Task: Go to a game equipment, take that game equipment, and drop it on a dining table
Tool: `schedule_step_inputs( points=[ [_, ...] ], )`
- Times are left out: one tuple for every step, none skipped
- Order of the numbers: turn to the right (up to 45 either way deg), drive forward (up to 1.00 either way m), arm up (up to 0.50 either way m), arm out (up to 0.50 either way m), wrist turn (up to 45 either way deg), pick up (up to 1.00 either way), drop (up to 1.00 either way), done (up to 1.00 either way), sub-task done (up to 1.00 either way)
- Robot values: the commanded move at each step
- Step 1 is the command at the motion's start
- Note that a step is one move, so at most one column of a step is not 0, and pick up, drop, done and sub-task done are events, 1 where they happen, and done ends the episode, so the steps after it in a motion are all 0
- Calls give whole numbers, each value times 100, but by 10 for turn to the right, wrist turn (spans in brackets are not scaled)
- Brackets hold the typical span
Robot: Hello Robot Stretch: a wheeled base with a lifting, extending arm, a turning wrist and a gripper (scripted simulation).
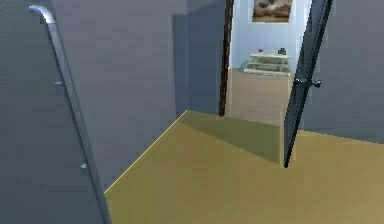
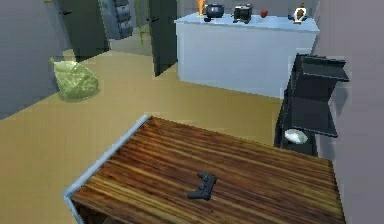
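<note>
Forward view, light's soft, mid-level. Open door (image 1: 303, 85) reads near-black, its face in shade. Floor (image 1: 230, 175) left of the door's foot carries a darker wedge of shadow, running back to the doorway. Past the door the pale wall (image 1: 250, 35) is far brighter, light coming thru from there. Grey wall (image 1: 120, 70) left of the door goes dim, darkest in the corner. Far left of the door an upright edge (image 1: 68, 110) leans, just lens bend. Arm side view: wooden table (image 2: 220, 160) top evenly lit, side face in shade.
</note>
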Motion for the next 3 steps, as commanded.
schedule_step_inputs(
  points=[
    [0,0,22,0,0,0,0,0,0],
    [0,0,0,26,0,0,0,0,0],
    [0,0,0,0,450,0,0,0,0]
  ],
)
